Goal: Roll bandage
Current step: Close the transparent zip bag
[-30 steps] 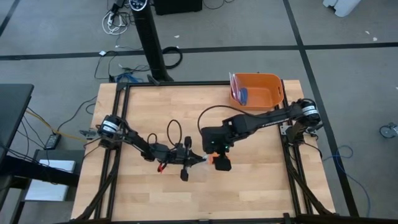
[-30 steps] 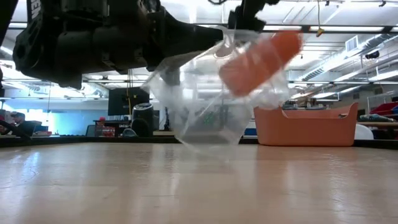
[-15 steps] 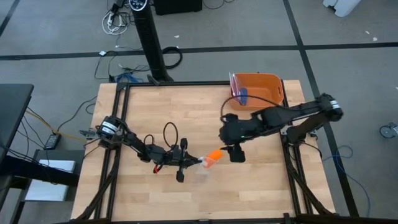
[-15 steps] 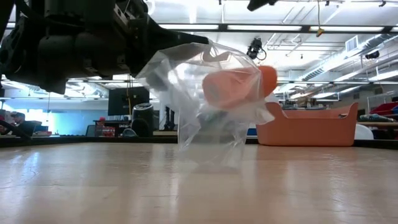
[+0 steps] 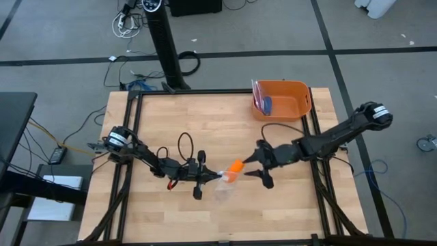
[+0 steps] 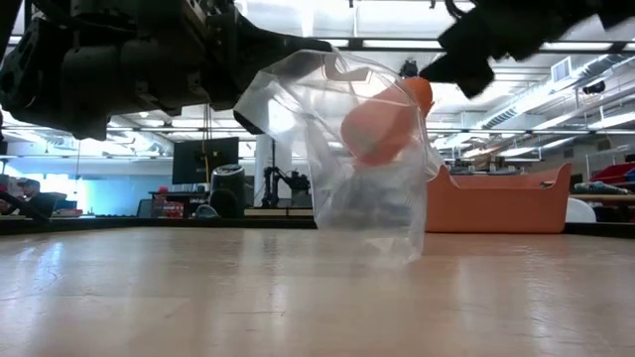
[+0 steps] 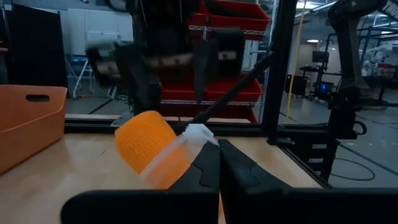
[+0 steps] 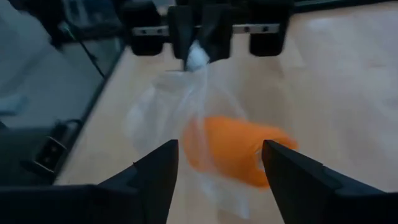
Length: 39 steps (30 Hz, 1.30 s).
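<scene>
The left claw is pinched together on the rim of a crinkled clear plastic bag, holding it above the wooden desk. A bright orange rolled cloth bandage pokes out of the bag's mouth, just in front of that claw. The right claw, fingers apart and holding nothing, sits just beside the roll, facing it. Judged from here, the roll looks only loosely seated; a nudge from the right claw could tip it out onto the desk.
</scene>
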### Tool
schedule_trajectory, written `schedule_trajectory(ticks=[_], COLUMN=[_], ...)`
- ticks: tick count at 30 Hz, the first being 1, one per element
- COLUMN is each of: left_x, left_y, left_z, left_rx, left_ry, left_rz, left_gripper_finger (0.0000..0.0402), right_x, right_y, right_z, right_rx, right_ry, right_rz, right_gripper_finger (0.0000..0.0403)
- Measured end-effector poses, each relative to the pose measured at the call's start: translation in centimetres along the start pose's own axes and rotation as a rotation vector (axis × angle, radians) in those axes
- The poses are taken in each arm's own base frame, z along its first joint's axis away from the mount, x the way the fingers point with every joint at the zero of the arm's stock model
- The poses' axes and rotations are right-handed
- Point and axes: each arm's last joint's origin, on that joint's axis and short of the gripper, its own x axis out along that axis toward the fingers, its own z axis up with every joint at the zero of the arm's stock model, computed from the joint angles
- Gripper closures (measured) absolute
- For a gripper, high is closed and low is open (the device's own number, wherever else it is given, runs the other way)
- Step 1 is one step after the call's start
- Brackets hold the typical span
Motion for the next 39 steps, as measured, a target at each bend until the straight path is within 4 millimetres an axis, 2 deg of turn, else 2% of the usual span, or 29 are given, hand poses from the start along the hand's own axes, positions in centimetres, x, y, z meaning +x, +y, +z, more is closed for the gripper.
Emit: schedule_trajectory(ticks=[6,10,16,22,28,33,39], left_x=[-0.1,-0.1,-0.1,-0.1,-0.1,-0.1,-0.1], left_y=[-0.2,-0.3,-0.4,-0.4,-0.5,-0.5,-0.6], left_z=[0.0,0.0,0.0,0.0,0.1,0.5,1.5], left_rx=[0.002,0.016,0.023,0.023,0.027,0.040,0.036], left_ry=[0.000,-0.001,-0.001,-0.002,-0.006,-0.020,-0.052], left_rz=[-0.010,-0.013,-0.018,-0.022,-0.034,-0.036,-0.037], left_gripper_finger=[0.0401,0.0401,0.0401,0.0401,0.0401,0.0401,0.0401], right_x=[-0.4,-0.9,0.6,2.2,3.3,4.2,5.9], right_y=[0.5,0.1,-0.7,-1.8,-2.4,-2.5,-2.1], right_z=[-4.9,-7.4,-9.2,-10.2,-9.9,-10.8,-10.4], right_rx=[0.115,0.185,0.209,0.255,0.276,0.279,0.275], right_ry=[-0.141,-0.215,-0.168,-0.147,-0.212,-0.204,-0.218], right_rz=[0.091,0.071,-0.040,-0.036,0.135,0.169,0.173], right_gripper_finger=[0.0206,0.0213,0.0206,0.0188,0.0179,0.0213,0.0270])
